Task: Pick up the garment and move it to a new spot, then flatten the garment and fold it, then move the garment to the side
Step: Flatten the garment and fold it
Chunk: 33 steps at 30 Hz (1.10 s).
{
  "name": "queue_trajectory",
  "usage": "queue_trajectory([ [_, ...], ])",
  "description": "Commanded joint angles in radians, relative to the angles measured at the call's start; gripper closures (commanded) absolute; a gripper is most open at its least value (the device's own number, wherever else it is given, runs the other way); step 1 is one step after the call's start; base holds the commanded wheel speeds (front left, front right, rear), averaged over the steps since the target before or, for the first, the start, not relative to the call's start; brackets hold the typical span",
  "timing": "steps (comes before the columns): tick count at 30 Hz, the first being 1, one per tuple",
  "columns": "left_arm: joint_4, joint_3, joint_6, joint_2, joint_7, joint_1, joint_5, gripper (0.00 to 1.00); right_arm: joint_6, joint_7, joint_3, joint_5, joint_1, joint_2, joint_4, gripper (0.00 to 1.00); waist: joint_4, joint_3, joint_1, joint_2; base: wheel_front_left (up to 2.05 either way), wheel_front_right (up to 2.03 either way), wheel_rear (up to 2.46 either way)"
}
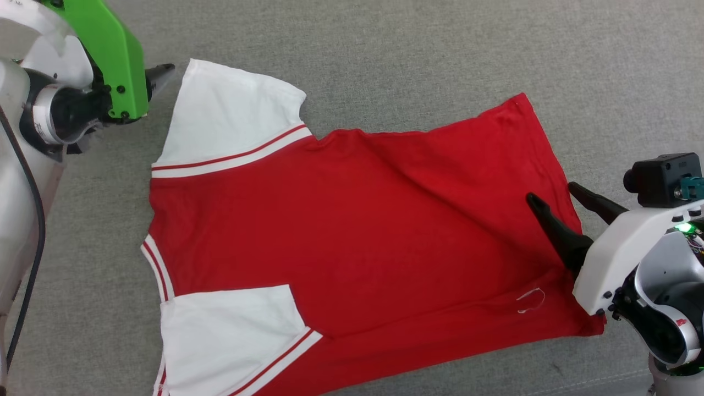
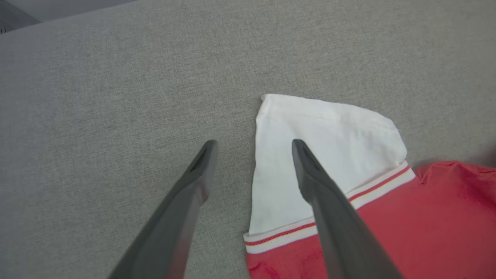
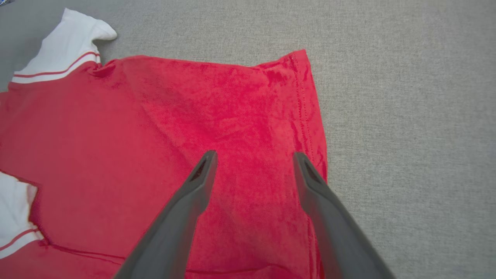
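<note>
Across grey woven fabric surface, found red jersey with white sleeves spread flat. Held left gripper wide open, empty, over sleeve edge; right gripper likewise over hem, presumably for edge grasps

Our head looks down on most of the red, white-sleeved cloth jersey. Closer wrist views: its sleeve past our left fingers, its hem past our right fingers.
</note>
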Motion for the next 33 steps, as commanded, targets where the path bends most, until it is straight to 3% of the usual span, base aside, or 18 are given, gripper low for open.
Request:
queue_trajectory([
  [1,0.035,-0.004,-0.008,-0.015,0.004,-0.033,0.004,0.0,-0.001,-0.008,0.007,0.01,-0.019,0.002,-0.005,0.0,-0.053,0.063,-0.0002,-0.0001,0.0,0.0,0.0],
  [18,0.3,-0.069,-0.077,-0.086,-0.026,-0.121,0.053,0.0,-0.001,-0.04,0.037,0.034,-0.04,-0.008,0.015,0.0,-0.069,0.117,-0.0002,-0.0001,0.0,0.0,0.0],
  [19,0.312,-0.075,-0.086,-0.091,-0.011,-0.118,0.048,0.66,-0.001,-0.042,0.038,0.035,-0.041,-0.009,0.016,0.0,-0.068,0.118,-0.0002,-0.0001,0.0,0.0,0.0],
  [21,0.328,-0.079,-0.098,-0.1,0.011,-0.114,0.034,1.0,-0.001,-0.045,0.037,0.035,-0.044,-0.011,0.019,0.0,-0.066,0.118,-0.0002,-0.0001,0.0,0.0,0.0],
  [33,0.338,-0.041,-0.132,-0.135,-0.115,-0.098,-0.006,1.0,-0.001,0.009,0.003,0.058,-0.092,-0.036,0.062,0.0,-0.021,0.025,-0.0002,-0.0001,0.0,0.0,0.0],
])
